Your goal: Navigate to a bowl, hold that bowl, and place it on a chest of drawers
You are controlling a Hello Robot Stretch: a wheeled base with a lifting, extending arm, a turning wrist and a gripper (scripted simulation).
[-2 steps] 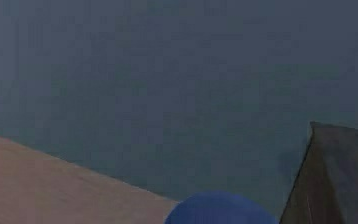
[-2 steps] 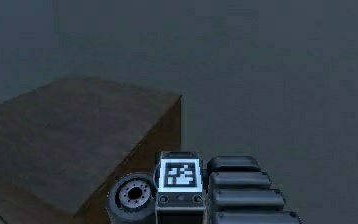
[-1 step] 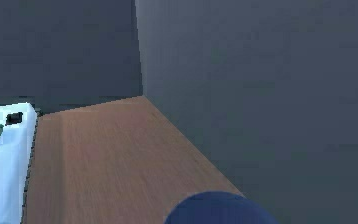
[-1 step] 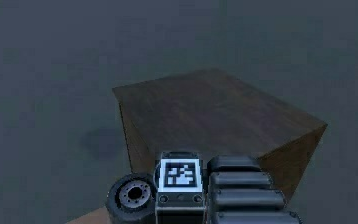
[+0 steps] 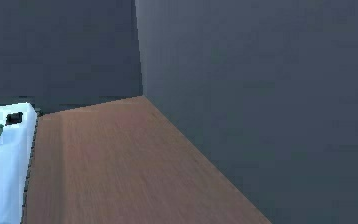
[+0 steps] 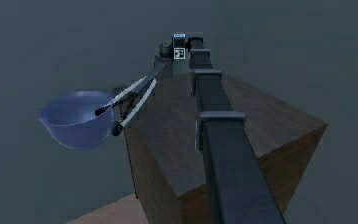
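One blue bowl (image 6: 77,125) hangs held by the single tool (image 6: 111,116), clear of everything, just past the edge of one brown wooden cabinet (image 6: 167,150) under the arm (image 6: 227,150).

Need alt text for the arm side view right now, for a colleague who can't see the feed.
A blue bowl hangs from the gripper, clear of any surface, just past the left edge of a dark brown wooden furniture top. The arm, a dark square bar, reaches out over that top.
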